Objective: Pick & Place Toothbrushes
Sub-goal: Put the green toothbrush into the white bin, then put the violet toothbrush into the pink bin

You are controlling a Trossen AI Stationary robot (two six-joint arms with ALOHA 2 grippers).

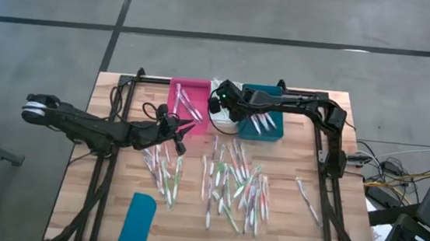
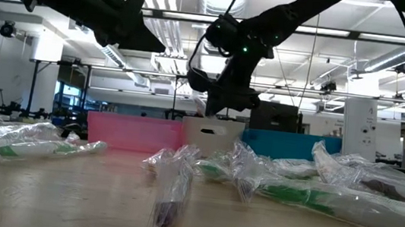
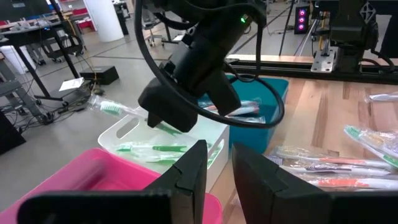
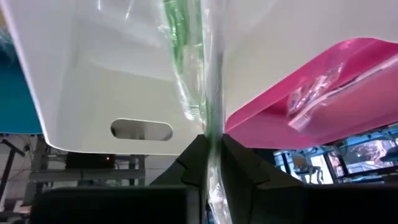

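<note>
- Along the far edge of the table [image 1: 98,204], three bins sit side by side: a pink bin [image 1: 175,113], a white bin [image 3: 127,134] in the middle and a teal bin [image 1: 270,131].
- Most of the toothbrushes [image 1: 232,188], each in a clear wrapper, lie scattered across the middle of the table; a smaller cluster lies nearer the left side, and a couple lie apart towards the right edge.
- A flat teal lid [image 1: 137,221] rests near the front-left corner, well apart from the bins.
- Some brushes are already sorted: green ones lie in the white bin, orange-red ones in the teal bin, and pink ones in the pink bin.
- The right gripper [image 4: 211,152] hangs directly over the white bin with its fingers pinched narrow on a green toothbrush [image 4: 186,62] in its wrapper, which dangles towards the bin's inside.
- The left gripper [image 3: 217,171] hovers at the front edge of the pink bin, fingers a narrow gap apart and nothing visible between them.
- The step in hand looks like the drop of a green brush into the white bin.
- Next, the right fingers need to part so the wrapper slips free and falls inside the walls, not across the rim.
- The thin film may cling to a pad, so a clean release deserves watching.
- Many brushes remain on the table, so the task seems far from finished.
</note>
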